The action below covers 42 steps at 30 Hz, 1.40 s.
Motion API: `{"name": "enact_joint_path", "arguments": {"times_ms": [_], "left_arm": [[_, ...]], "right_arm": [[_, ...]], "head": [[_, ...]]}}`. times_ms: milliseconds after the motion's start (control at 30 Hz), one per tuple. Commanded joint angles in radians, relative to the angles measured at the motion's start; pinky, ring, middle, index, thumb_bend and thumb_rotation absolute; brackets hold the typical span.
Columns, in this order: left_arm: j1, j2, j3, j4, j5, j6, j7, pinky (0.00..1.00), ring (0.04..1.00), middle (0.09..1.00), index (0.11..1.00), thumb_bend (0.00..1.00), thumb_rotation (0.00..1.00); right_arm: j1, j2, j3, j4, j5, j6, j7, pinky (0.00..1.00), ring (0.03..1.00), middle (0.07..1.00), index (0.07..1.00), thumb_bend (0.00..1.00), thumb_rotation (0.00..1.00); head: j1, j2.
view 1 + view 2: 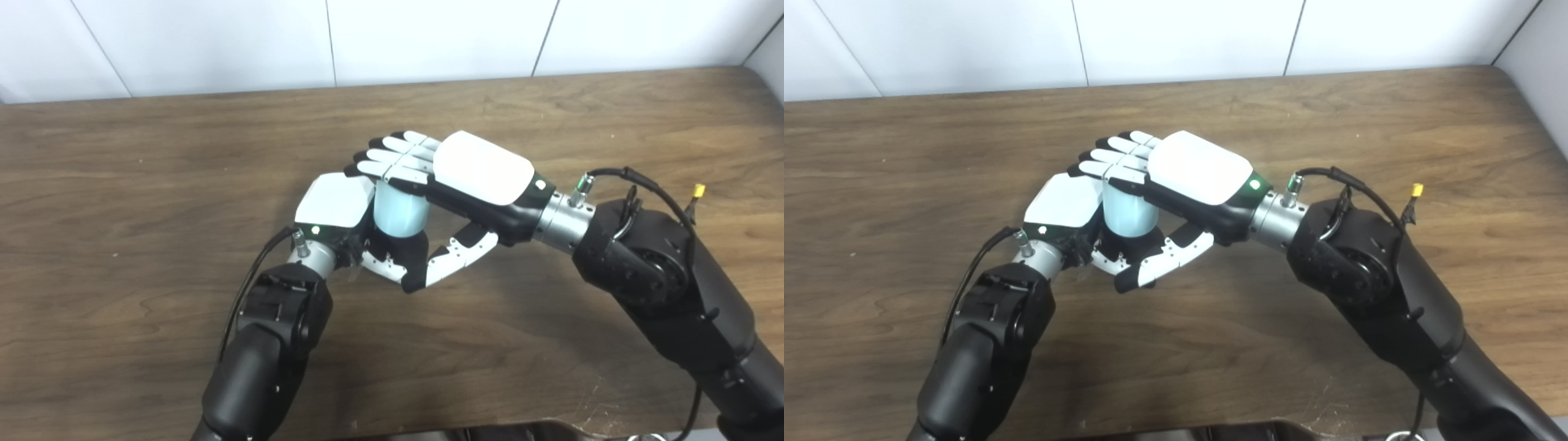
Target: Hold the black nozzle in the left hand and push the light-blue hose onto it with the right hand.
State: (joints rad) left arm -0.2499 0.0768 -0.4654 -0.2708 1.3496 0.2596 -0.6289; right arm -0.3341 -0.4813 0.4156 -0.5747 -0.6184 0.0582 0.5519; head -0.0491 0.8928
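Note:
The light-blue hose (401,211) stands upright as a short cylinder between my two hands at the middle of the table. A black piece, the nozzle (405,250), shows just under the hose's lower end. My left hand (334,202) is closed around it from the left, and its fingers are hidden behind the hose. My right hand (478,171) comes in from the right. Its fingers (398,156) lie straight and flat across the top of the hose, and its thumb (456,254) sticks out below, apart from the hose.
The brown wooden table (153,184) spreads out on all sides of the hands. A white tiled wall (429,37) runs along its far edge. A cable with a yellow tip (697,191) sticks out near my right forearm.

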Motion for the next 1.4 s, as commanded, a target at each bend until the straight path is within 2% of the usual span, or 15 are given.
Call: {"name": "enact_joint_path", "arguments": {"times_ms": [0, 167, 367, 600, 800, 1067, 1233, 1367], "left_arm": [[-0.01, -0.014, -0.007, -0.013, 0.002, -0.012, 0.009, 0.36, 0.469, 0.474, 0.486, 0.53, 0.0], [-0.009, -0.015, -0.005, -0.012, -0.007, -0.013, 0.019, 0.32, 0.431, 0.438, 0.489, 0.53, 0.0], [-0.007, -0.018, -0.007, -0.014, 0.001, -0.011, 0.019, 0.33, 0.443, 0.454, 0.486, 0.53, 0.0], [-0.012, -0.016, -0.006, -0.016, 0.0, -0.009, 0.003, 0.34, 0.447, 0.451, 0.487, 0.53, 0.0], [-0.014, -0.011, -0.013, -0.014, 0.016, -0.015, 0.004, 0.35, 0.452, 0.448, 0.488, 0.53, 0.0], [-0.01, -0.017, -0.007, -0.009, 0.009, -0.01, 0.021, 0.34, 0.443, 0.451, 0.487, 0.53, 0.0], [-0.014, -0.013, -0.006, -0.012, 0.005, -0.012, 0.009, 0.33, 0.431, 0.445, 0.487, 0.53, 0.0], [-0.014, -0.015, -0.006, -0.012, 0.008, -0.011, 0.007, 0.33, 0.436, 0.448, 0.487, 0.53, 0.0]], "right_arm": [[0.07, -0.055, 0.085, 0.056, 0.002, 0.082, 0.206, 0.95, 0.961, 0.954, 0.933, 0.78, 1.0], [0.066, -0.059, 0.107, 0.049, -0.015, 0.108, 0.221, 0.96, 0.968, 0.955, 0.933, 0.78, 1.0], [0.07, -0.062, 0.123, 0.049, -0.026, 0.103, 0.215, 0.96, 0.966, 0.948, 0.925, 0.76, 1.0], [0.059, -0.062, 0.102, 0.034, -0.019, 0.099, 0.194, 0.96, 0.967, 0.954, 0.934, 0.76, 1.0], [0.051, -0.07, 0.07, -0.02, 0.019, 0.137, 0.192, 0.96, 0.987, 0.99, 0.965, 0.74, 1.0], [0.065, -0.089, 0.089, -0.086, 0.021, 0.167, 0.245, 0.97, 0.989, 0.972, 0.96, 0.75, 1.0], [0.084, -0.082, 0.102, -0.1, 0.032, 0.174, 0.242, 0.97, 0.986, 0.965, 0.948, 0.77, 1.0], [0.062, -0.076, 0.108, -0.09, 0.028, 0.174, 0.245, 0.98, 0.992, 0.976, 0.963, 0.76, 1.0]], "head": [[-0.001, 0.001], [-0.001, 0.003], [0.0, 0.004], [-0.001, 0.006], [0.001, 0.006], [-0.001, 0.007], [-0.001, 0.007], [-0.002, 0.007]]}}
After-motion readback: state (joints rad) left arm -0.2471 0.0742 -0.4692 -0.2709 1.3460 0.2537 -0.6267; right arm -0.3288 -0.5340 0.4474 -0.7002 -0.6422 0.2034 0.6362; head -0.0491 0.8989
